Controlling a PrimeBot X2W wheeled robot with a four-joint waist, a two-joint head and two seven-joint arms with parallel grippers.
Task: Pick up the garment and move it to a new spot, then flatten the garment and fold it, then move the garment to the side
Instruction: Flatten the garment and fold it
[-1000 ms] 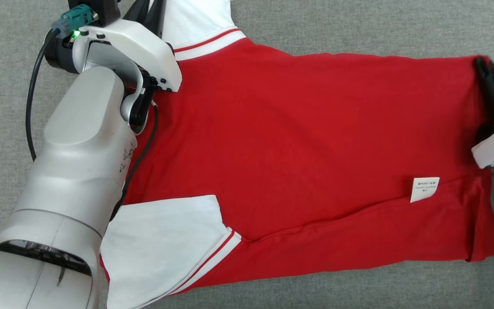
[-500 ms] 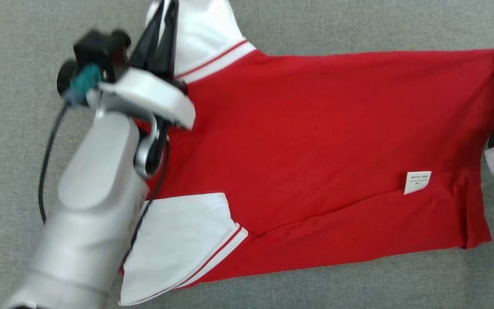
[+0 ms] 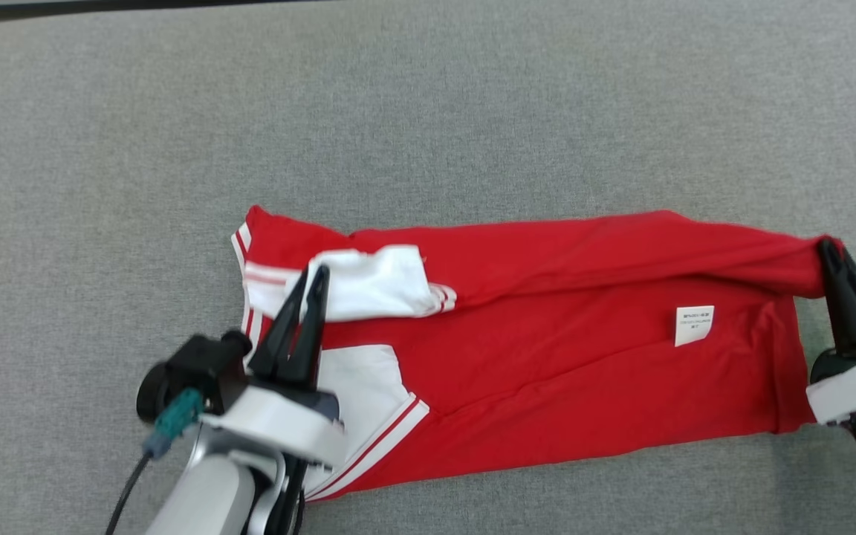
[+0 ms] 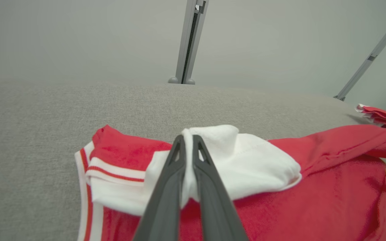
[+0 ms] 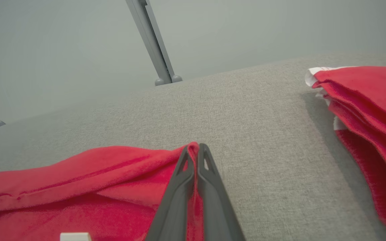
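Left pincer nipping sleeve, garment doubled

silver forearm, white wrist, teal plug, black cable

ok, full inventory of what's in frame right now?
garment: one, red with white sleeves, lying across the surface, far side folded over
label: one, white, on the garment near its right end
folded pile: one, red with white edges, on the surface at the right of the right wrist view
surface: one, grey fabric, under everything
frame posts: at least two, grey metal, behind the surface's far edge
left gripper: one, dark fingers, shut on the garment's white sleeve
right gripper: one, dark fingers, shut on the garment's red end corner
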